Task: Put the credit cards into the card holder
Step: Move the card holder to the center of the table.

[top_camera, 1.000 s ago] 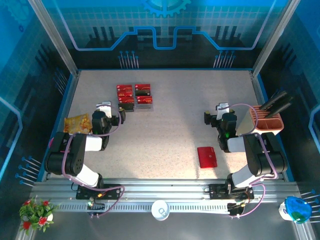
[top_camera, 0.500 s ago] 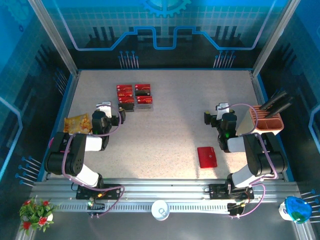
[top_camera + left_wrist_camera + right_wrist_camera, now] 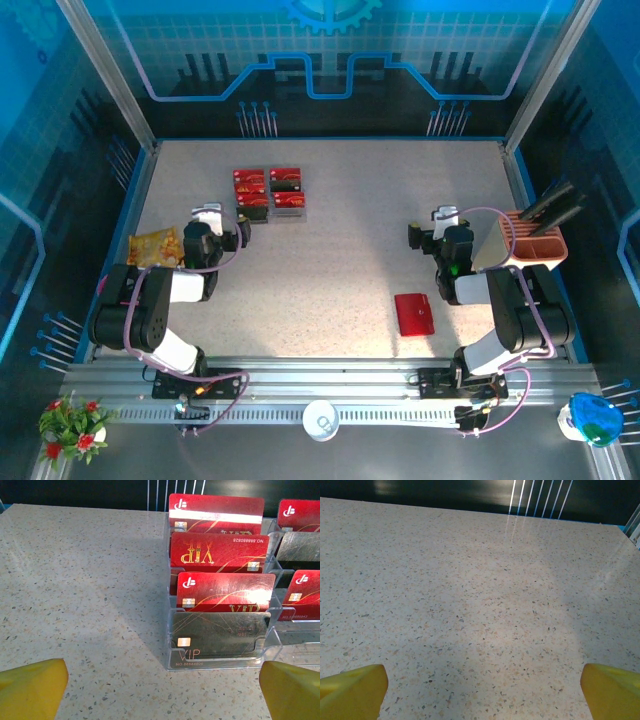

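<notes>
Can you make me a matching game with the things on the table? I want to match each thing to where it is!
Things:
1. credit cards
2. card holder
3. snack packet
4. compartment box

Descriptions:
A. pink, at the right edge
B. red, standing up, far left
C. yellow-orange, at the left edge
D. red, lying flat, near right

Pairs: 1-B, 2-D, 3-C, 4-A

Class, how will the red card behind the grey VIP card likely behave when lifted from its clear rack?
The red card looks thin and flat: probably light, fairly stiff. Its glare suggests a slippery face. The clear rack may shift if it drags.
</notes>
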